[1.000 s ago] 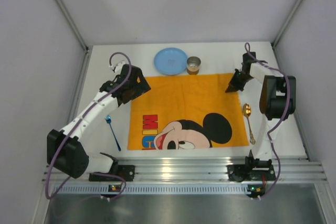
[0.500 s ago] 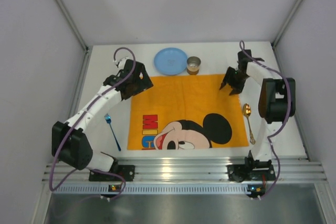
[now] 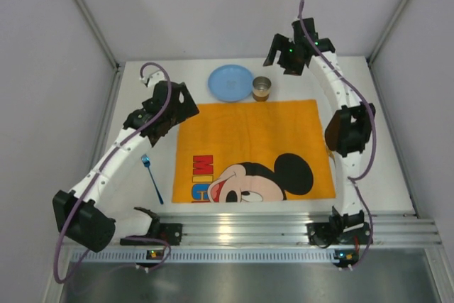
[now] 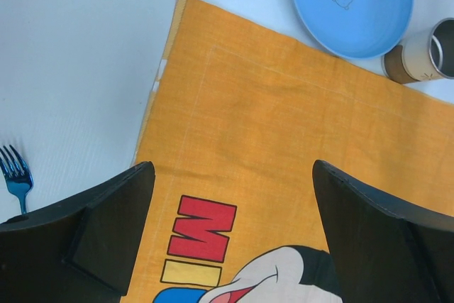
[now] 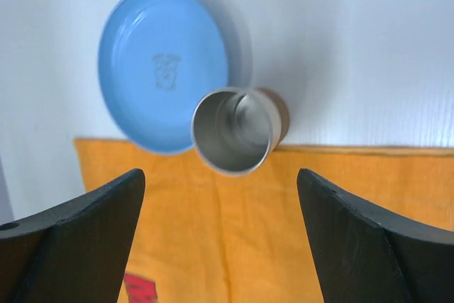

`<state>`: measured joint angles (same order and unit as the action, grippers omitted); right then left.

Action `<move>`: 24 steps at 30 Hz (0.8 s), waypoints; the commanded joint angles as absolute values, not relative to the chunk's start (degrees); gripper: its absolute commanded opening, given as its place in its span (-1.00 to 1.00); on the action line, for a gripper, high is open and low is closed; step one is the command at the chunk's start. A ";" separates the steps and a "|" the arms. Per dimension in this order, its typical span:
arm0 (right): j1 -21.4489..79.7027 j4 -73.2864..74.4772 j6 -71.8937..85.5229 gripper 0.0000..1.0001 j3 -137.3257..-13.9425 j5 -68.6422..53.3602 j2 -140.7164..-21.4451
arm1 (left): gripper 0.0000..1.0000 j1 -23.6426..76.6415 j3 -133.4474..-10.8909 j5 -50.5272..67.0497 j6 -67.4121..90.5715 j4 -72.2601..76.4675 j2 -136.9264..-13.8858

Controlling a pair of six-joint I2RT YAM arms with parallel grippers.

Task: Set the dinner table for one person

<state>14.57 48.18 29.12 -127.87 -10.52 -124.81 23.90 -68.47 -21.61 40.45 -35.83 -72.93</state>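
White flat rectangular worktop (image 3: pixel 394 168) = the dinner table. It spans the whole scene and carries everything. Rigid, smooth, likely slick, so loose items would slide on it. Nothing on it to grip.

Left tool (image 4: pixel 233 168): jaws wide apart, empty, hanging over the far-left corner of the cloth.

Small blue metallic fork (image 3: pixel 152 181): flat on bare worktop just left of the cloth, tines far. Thin, light and low, so my guess is a pinch across the handle.

Orange Mickey Mouse cloth (image 3: pixel 248 133): spread flat mid-worktop. Soft, would bunch if dragged.

Round light-blue plate (image 3: pixel 230 82): beyond the cloth's far edge. Looks like light plastic, shallow. Take it by the rim. It may skate when nudged.

Small steel cup (image 5: pixel 234 131): upright, open end up, just right of the plate at the cloth's far edge. Stiff, light, smooth wall. Grip across the rim or body, watch for tipping.

Right tool (image 5: pixel 220 173): jaws apart, nothing between them, raised above cup and plate.
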 commanded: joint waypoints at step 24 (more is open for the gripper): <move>19.34 54.32 31.29 -1.00 -142.11 7.82 -140.63 | 0.97 22.76 -72.07 -13.89 30.15 -36.04 -72.42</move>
